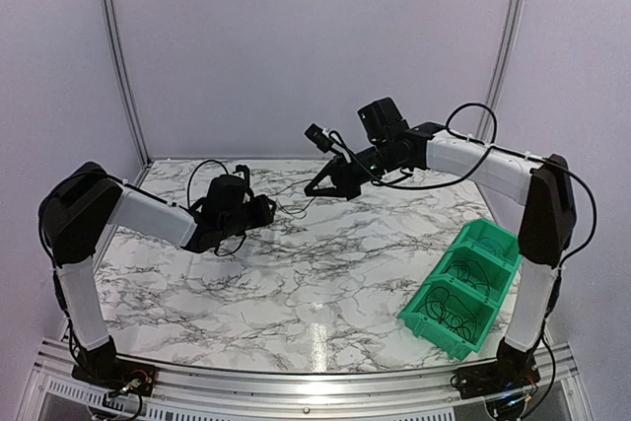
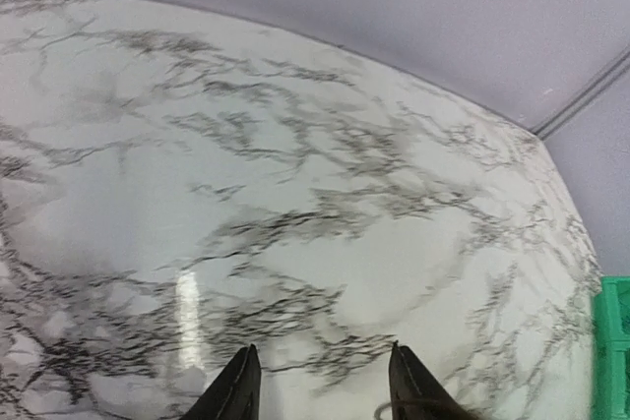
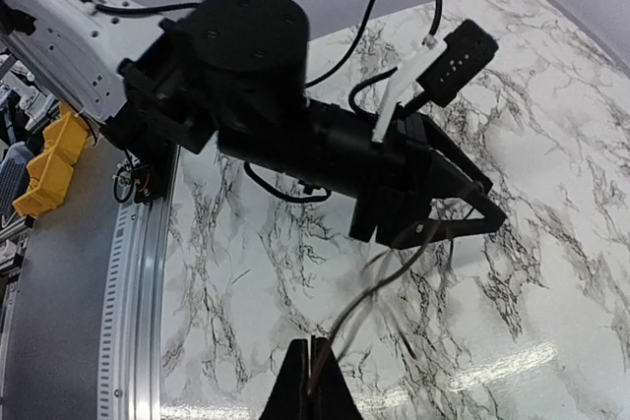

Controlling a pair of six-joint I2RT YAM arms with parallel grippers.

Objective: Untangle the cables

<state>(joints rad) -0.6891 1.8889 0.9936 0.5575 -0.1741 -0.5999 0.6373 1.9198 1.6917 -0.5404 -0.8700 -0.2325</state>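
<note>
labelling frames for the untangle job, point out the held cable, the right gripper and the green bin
cable (image 3: 346,320), right wrist view, middle of the blurred strand
right gripper (image 3: 310,346), right wrist view, between its shut fingertips
green bin (image 1: 434,332), top external view, near outer wall

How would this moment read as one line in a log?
right gripper: shut on cable | left gripper: open, cable leads toward it | green bin: holds coiled cables

Two arms (image 1: 148,212) (image 1: 483,163), one green bin (image 1: 446,335), one marble table (image 1: 296,288).
</note>
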